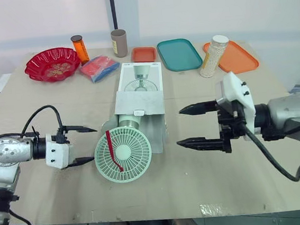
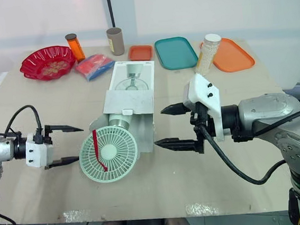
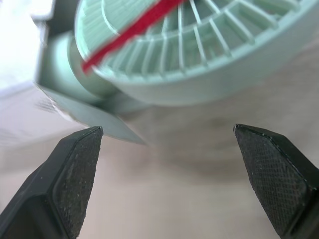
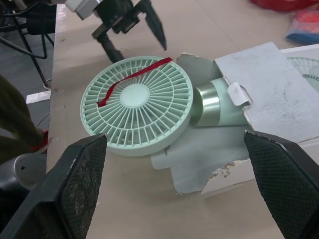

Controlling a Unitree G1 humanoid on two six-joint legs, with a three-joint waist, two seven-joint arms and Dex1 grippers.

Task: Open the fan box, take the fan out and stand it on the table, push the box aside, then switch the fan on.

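A mint-green fan (image 1: 123, 153) with a red ribbon across its grille lies half out of the white fan box (image 1: 141, 100), its round head on the table and its stem still inside the box's open near end. My left gripper (image 1: 83, 145) is open just left of the fan head, not touching it. To the right of the box my right gripper (image 1: 194, 125) is open too, fingers pointing at the box's near end with a small gap. The right wrist view shows the fan head (image 4: 137, 103), the torn box flap (image 4: 199, 159) and the left gripper (image 4: 132, 27) beyond.
Along the far edge stand a red bowl (image 1: 52, 63), an orange bottle (image 1: 80, 48), a blue-and-red packet (image 1: 99, 68), a brown cup (image 1: 119, 42), a small orange tray (image 1: 143, 54), a teal tray (image 1: 179, 54), a white-capped jar (image 1: 213, 56) and an orange tray (image 1: 235, 56).
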